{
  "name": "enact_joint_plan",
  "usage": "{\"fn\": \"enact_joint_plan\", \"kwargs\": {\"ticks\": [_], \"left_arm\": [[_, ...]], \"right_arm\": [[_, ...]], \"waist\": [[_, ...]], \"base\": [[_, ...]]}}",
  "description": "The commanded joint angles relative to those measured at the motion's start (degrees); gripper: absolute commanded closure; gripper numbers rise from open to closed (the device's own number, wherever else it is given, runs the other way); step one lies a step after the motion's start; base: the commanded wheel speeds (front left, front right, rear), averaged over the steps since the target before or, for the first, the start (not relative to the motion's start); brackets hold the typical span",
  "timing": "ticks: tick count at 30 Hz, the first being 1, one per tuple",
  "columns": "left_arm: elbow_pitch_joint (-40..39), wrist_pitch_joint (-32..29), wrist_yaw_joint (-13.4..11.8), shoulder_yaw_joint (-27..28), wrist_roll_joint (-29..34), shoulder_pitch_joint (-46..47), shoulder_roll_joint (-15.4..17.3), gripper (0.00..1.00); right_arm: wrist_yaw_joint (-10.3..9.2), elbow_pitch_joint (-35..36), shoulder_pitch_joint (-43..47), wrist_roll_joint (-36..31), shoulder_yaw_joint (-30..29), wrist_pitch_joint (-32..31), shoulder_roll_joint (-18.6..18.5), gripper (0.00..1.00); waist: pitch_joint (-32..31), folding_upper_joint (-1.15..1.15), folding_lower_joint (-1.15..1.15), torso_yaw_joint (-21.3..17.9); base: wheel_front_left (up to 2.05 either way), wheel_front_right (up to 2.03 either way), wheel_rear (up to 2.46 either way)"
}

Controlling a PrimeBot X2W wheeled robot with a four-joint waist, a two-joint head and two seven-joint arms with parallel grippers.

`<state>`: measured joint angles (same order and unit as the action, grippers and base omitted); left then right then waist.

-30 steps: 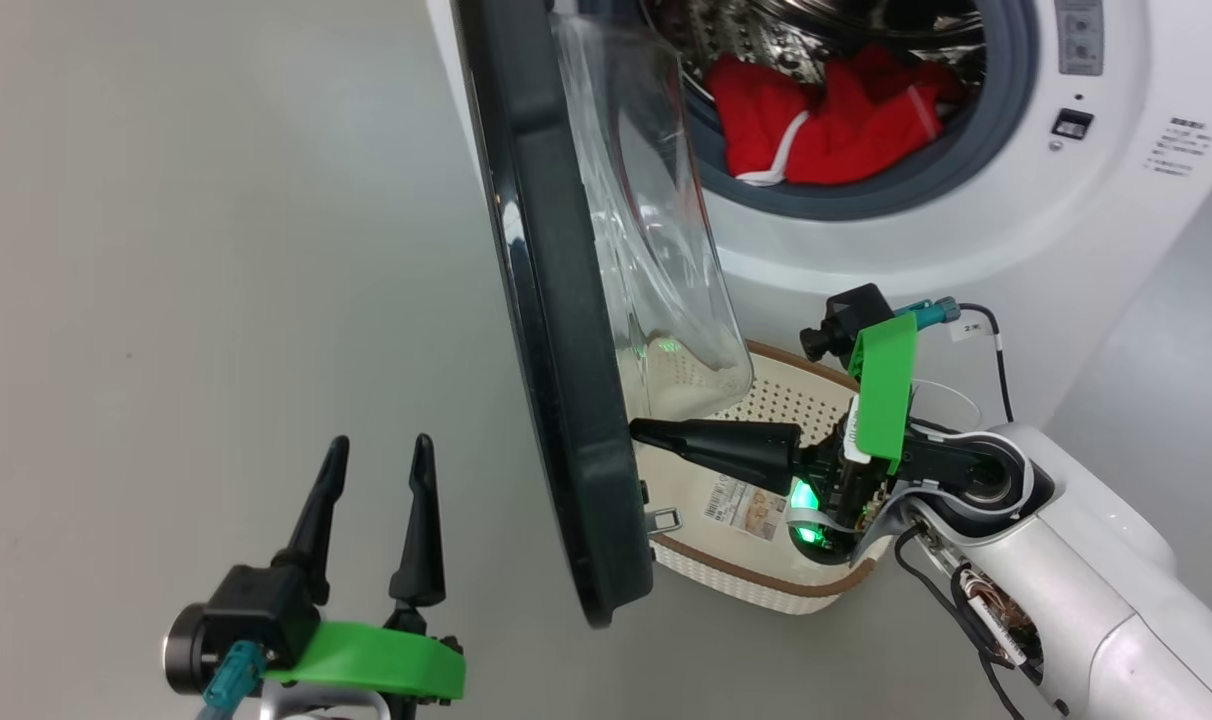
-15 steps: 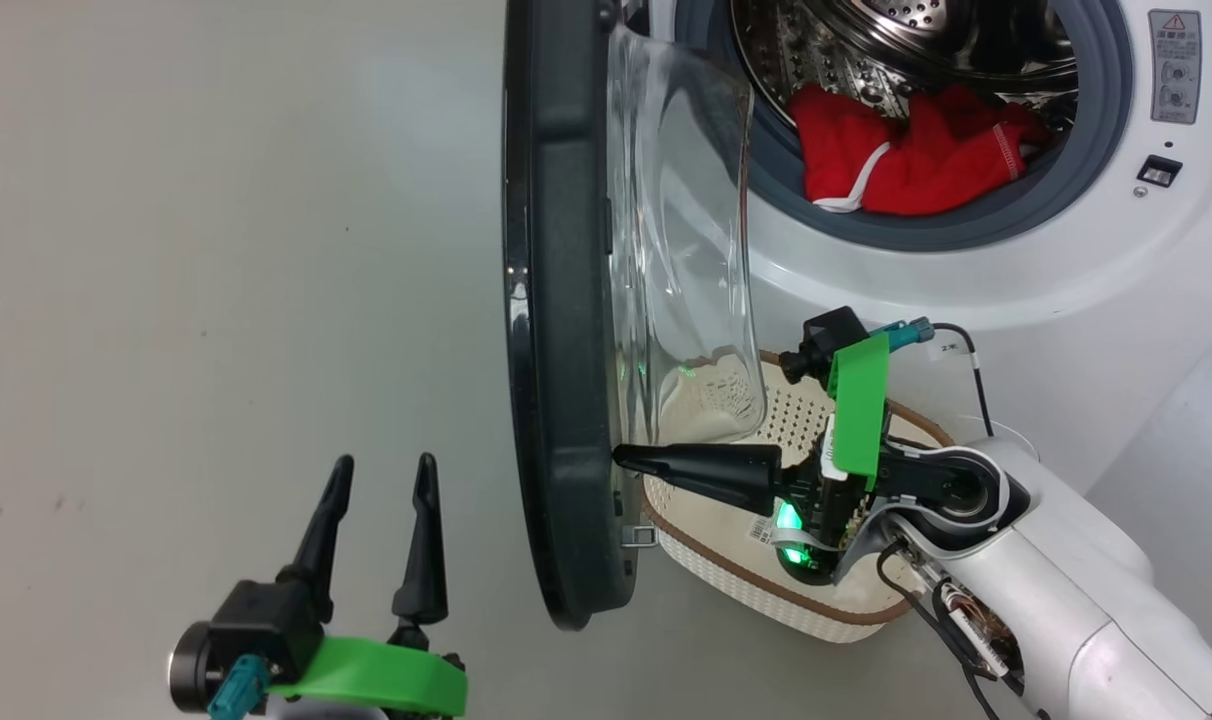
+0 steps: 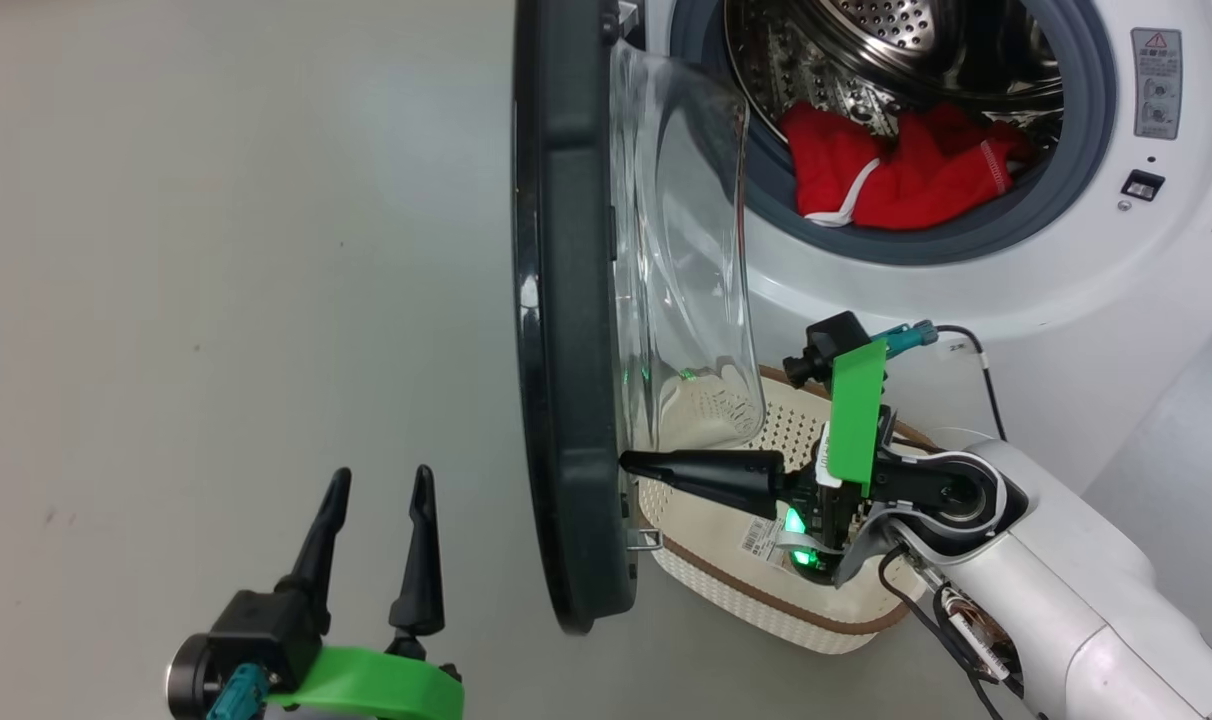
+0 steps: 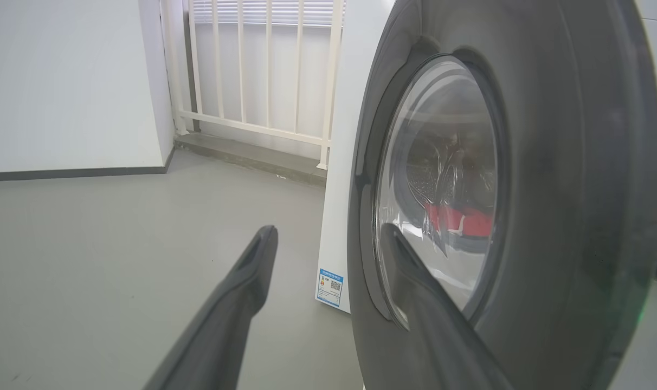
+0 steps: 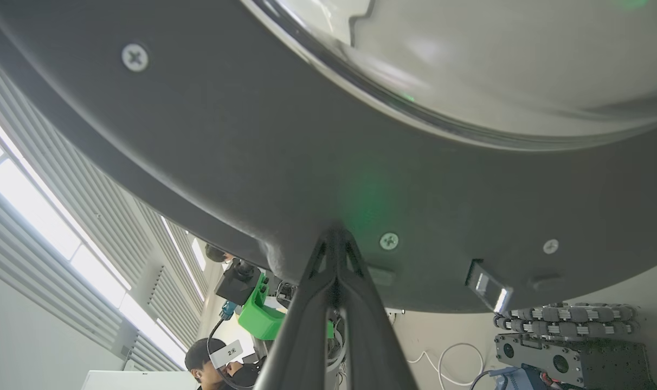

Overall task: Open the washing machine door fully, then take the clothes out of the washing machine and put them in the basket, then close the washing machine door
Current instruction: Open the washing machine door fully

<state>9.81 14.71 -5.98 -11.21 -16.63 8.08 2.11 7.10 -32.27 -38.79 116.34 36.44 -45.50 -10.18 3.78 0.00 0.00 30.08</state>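
Head view: the door (image 3: 566, 330) stands edge-on, roughly square to the front of the washer (image 3: 966, 300), its glass bowl (image 3: 681, 260) bulging toward the drum. The right gripper (image 3: 631, 463) has its fingers pressed together with nothing between them, and the tips sit against the inner face of the door's black rim, low down. The left gripper (image 3: 381, 475) hovers on the door's outer side, apart from it, with its fingers spread wide and empty. The red clothes (image 3: 896, 180) lie in the bottom of the drum. The basket (image 3: 766, 590) rests on the floor below the opening, partly under the right arm and beside the door's lower edge.

Left wrist view: the two spread fingers frame mostly floor, with the door behind the right one, and the clothes show as a red patch through the glass.

Right wrist view: the joined fingertips touch the dark inner rim just beside a screw, near the latch (image 5: 488, 284).

The step in hand looks like the first one — opening the door fully, with the closed right gripper used as a pusher. The door seems wide open. The next move calls for the right gripper to open and draw back from the door — and the left gripper probably has to stay clear of the door. The clothes are untouched and the basket is empty.
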Motion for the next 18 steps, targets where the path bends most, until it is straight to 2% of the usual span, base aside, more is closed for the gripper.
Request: {"fn": "enact_joint_plan", "kwargs": {"ticks": [1, 2, 4, 6, 8, 12, 18], "left_arm": [[-1.0, 0.3, 0.4, 1.9, 0.5, 0.7, 0.8, 0.0], [-0.7, 0.3, 0.6, 1.8, 0.6, 0.7, 0.8, 0.0], [-0.3, 0.3, 0.9, 1.6, 0.6, 0.9, 0.8, 0.0], [0.3, 0.3, 1.6, 1.3, 0.7, 1.0, 0.8, 0.0], [0.7, 0.3, 1.6, 1.7, 0.8, 1.1, 0.8, 0.0], [0.6, 0.3, 1.7, 2.0, 0.9, 1.4, 0.8, 0.0], [0.3, 0.3, 1.8, 2.6, 0.5, 1.8, 0.8, 0.0]], "right_arm": [[0.39, 1.6, 0.5, -1.4, 0.1, 1.2, 0.4, 1.0], [0.39, 1.9, 0.8, -1.9, -0.2, 1.9, 0.2, 1.0], [0.39, 2.5, 1.3, -3.5, -0.8, 3.5, -0.5, 0.38], [0.39, 3.4, 2.0, -5.5, -1.2, 5.2, -1.2, 0.0], [0.39, 4.6, 2.1, -8.8, -0.8, 6.9, -2.4, 0.0], [0.39, 7.9, 2.0, -20.6, 2.2, 12.5, -6.2, 0.0], [0.39, 11.8, 2.5, -33.4, 6.1, 20.3, -10.1, 0.0]], "waist": [[-0.4, 0.0, 0.0, -0.2], [-0.6, 0.0, 0.0, -0.3], [-1.0, 0.0, 0.0, -0.5], [-1.4, 0.0, 0.0, -0.8], [-1.3, 0.0, 0.0, -1.5], [-0.8, 0.0, 0.0, -2.8], [0.0, 0.0, 0.0, -4.4]], "base": [[0.0, 0.0, 0.0], [0.0, 0.0, 0.0], [0.0, 0.0, 0.0], [0.0, 0.0, 0.0], [0.0, 0.0, 0.0], [0.0, 0.0, 0.0], [0.0, 0.0, 0.0]]}}
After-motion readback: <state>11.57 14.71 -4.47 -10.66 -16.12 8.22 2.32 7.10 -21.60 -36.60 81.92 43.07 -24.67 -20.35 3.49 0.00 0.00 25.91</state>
